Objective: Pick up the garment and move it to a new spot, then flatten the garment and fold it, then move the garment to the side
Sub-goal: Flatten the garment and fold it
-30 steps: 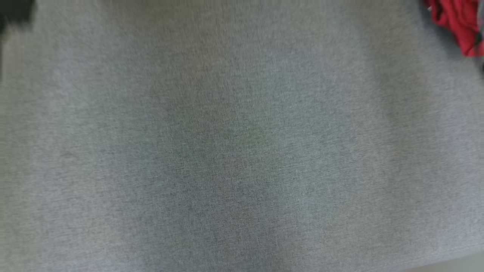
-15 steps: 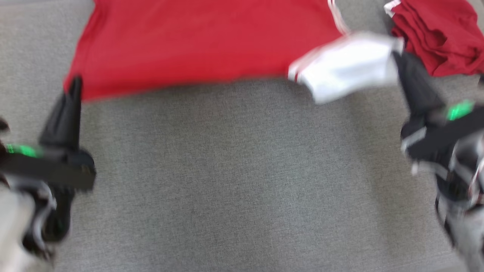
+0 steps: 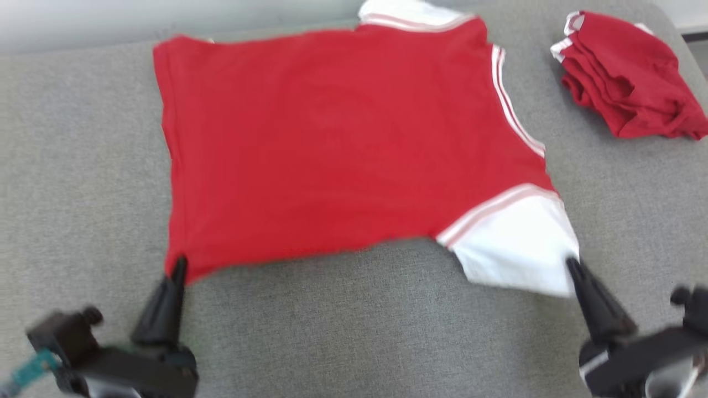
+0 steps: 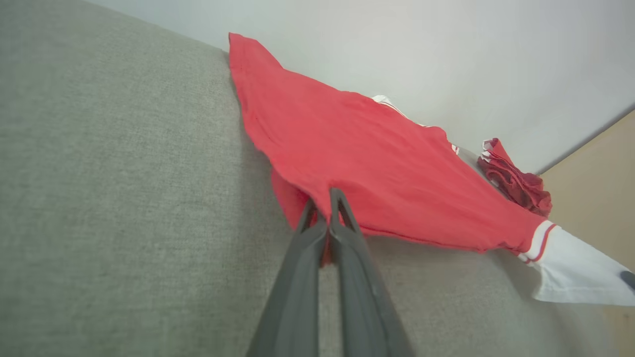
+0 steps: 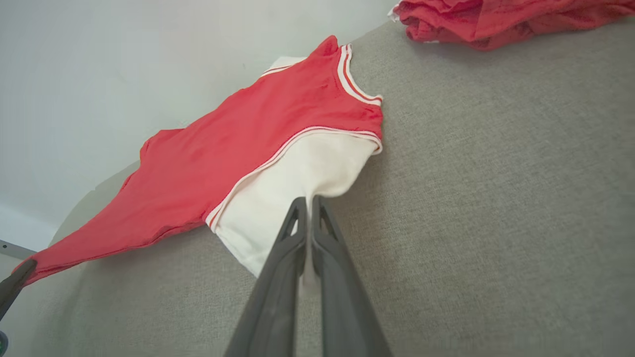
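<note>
The garment (image 3: pixel 343 149) is a red T-shirt with white sleeves and striped trim, spread out over the grey table (image 3: pixel 359 320). My left gripper (image 3: pixel 178 265) is shut on its near left red corner (image 4: pixel 317 208). Shut on the white sleeve (image 3: pixel 514 243) at the near right is my right gripper (image 3: pixel 571 265). In the right wrist view the sleeve cloth (image 5: pixel 297 178) runs between the closed fingers. The shirt's near edge lifts slightly off the table between the two grips (image 4: pixel 436 238).
A second red garment (image 3: pixel 625 77) lies folded in a heap at the table's far right corner. The table's far edge (image 3: pixel 83 47) meets a pale wall. Bare grey cloth stretches along the near side and the left.
The head camera has swung, so the whole picture shifted. The shirt has gone from mostly out of view to fully spread in view, held by both grippers at its near corners.
</note>
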Motion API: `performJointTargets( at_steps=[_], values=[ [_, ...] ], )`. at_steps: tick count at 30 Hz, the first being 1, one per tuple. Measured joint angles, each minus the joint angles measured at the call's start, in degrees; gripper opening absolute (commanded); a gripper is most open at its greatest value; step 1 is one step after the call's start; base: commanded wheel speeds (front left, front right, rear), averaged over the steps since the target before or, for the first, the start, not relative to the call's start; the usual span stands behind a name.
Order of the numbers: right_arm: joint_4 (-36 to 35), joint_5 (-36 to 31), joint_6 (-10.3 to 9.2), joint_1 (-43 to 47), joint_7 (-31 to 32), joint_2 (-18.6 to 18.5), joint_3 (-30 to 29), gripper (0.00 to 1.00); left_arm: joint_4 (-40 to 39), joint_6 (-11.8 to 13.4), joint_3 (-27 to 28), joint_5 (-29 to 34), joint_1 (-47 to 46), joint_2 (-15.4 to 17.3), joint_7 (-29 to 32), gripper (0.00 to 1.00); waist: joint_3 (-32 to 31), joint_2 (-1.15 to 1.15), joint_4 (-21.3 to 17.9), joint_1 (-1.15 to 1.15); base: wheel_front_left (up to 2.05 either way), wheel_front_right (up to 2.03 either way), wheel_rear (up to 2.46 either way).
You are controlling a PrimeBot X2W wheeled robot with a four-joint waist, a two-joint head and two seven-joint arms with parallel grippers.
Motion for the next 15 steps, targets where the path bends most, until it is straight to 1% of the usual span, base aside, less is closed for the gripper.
performJointTargets(
  at_steps=[2,3,4,7,8,11,15],
  values=[
    [-0.4,-0.2,0.0,3.0,0.4,1.1,-0.9,0.0,0.4,-0.1,0.2,0.5,2.2,-1.1,0.0,0.0,-0.7,0.0,0.2,0.0,0.0,0.0,0.0],
    [-0.4,-0.2,0.0,3.0,0.4,1.1,-0.9,0.0,0.4,-0.1,0.2,0.5,2.2,-1.1,0.0,0.0,-0.7,0.0,0.2,0.0,0.0,0.0,0.0],
    [-1.0,-1.4,0.0,5.7,0.7,1.6,-1.3,0.0,1.1,-0.7,1.2,0.8,4.0,-1.9,0.0,0.0,-1.4,0.0,0.4,0.0,0.0,0.0,0.0],
    [-1.9,-3.2,0.0,8.9,1.4,2.0,-1.4,0.0,1.9,-1.5,3.1,1.1,7.1,-3.6,0.0,0.0,-2.3,0.0,0.5,0.0,0.0,0.0,0.0],
    [-1.9,-3.2,0.0,8.9,1.4,2.0,-1.4,0.0,1.9,-1.5,3.1,1.1,7.1,-3.6,0.0,0.0,-2.3,0.0,0.5,0.0,0.0,0.0,0.0],
    [-2.3,-3.8,0.0,11.5,2.9,2.8,-1.3,0.0,2.1,-2.0,4.6,2.2,10.7,-5.1,0.0,0.0,-3.2,0.01,0.4,0.0,0.0,0.0,0.0],
    [-2.5,-4.2,0.0,15.9,5.4,3.5,-2.3,0.0,2.3,-2.4,5.1,3.8,14.3,-6.9,0.0,0.0,-4.6,0.01,0.6,0.0,0.0,0.0,0.0]
  ],
)
